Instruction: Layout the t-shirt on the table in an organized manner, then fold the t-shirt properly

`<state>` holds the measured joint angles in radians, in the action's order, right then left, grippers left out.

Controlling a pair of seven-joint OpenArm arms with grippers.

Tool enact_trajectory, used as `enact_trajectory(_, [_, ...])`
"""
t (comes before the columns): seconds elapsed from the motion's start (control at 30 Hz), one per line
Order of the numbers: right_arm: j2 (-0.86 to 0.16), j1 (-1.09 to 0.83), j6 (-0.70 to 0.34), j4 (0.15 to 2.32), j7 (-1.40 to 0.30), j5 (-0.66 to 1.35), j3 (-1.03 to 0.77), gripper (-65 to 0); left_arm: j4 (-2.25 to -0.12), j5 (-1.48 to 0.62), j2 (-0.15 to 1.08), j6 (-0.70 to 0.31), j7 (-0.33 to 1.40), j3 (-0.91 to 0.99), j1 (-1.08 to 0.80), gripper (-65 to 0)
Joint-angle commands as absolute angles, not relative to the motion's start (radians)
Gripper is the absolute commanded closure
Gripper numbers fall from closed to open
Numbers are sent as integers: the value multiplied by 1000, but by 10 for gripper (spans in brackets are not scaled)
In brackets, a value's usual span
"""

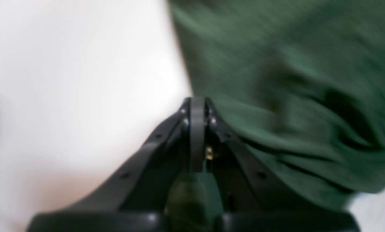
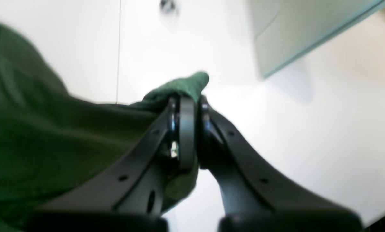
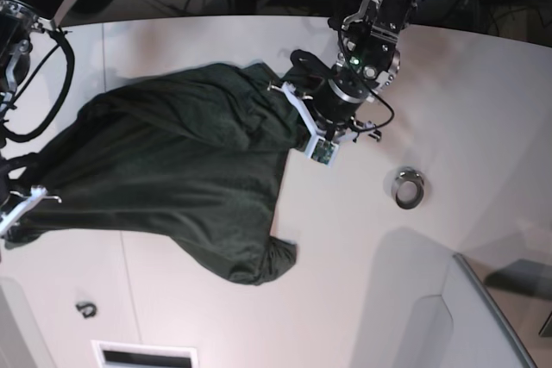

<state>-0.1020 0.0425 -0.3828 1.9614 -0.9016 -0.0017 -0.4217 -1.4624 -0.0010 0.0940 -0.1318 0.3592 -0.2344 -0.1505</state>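
Note:
The dark green t-shirt [image 3: 172, 170] lies crumpled and stretched across the left half of the white table [image 3: 483, 101]. In the left wrist view my left gripper [image 1: 197, 103] is shut, with a tuft of green cloth pinched between its fingers; the t-shirt [image 1: 276, 80] hangs to its right over the table [image 1: 66, 80]. My left arm [image 3: 349, 92] reaches the shirt's far right edge. My right gripper [image 2: 192, 100] is shut on the t-shirt [image 2: 50, 138], a corner of cloth poking past its tips above the table [image 2: 324, 129]. That arm holds the shirt's left end.
A small metal ring [image 3: 408, 188] lies right of the shirt. A grey raised panel [image 3: 483, 316] fills the near right corner. A small dark hook [image 3: 85, 308] and a white slot [image 3: 142, 356] sit near the front left. Cables hang behind the far edge.

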Motion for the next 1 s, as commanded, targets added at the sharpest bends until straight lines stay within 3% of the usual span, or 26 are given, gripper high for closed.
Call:
enact_trajectory(0.0, [-114,67,-380,1928,-894,-5,-426,-6,-1489,-4,88,-139,357,-236,-145,0])
enact_trajectory(0.1, [-119,110,-375,1751,-862,-5,-427,-6,-1500,-4,93,-139,367,-236,-134,0])
enact_trajectory(0.2, [-148,140,-286,1638,-806,-16,-483,-6,-1500,-4,90,-139,367,-243,-130,0])
enact_trajectory(0.33, [-151,159,-185,1618,-739,-71,-559,-6,-1497,-4,90,-139,367,-243,-133,0])
enact_trajectory(0.6, [-179,213,-104,1541,-634,-90,-704,-6,-1483,-2,114,-139,367,-240,-140,0])
enact_trajectory(0.8, [-206,240,137,1231,-357,-90,-697,-14,-1483,-2,130,-139,367,-234,-170,0])
enact_trajectory(0.87, [-219,243,165,1167,-315,-90,-696,-18,-1483,-2,162,-139,367,-236,-191,0])
enact_trajectory(0.93, [-231,268,163,1096,-334,-90,-688,-68,-1483,-2,174,-139,367,-234,-208,0])
enact_trajectory(0.97, [-239,278,163,1067,-369,-91,-662,-137,-1483,-2,182,-139,367,-234,-216,0])
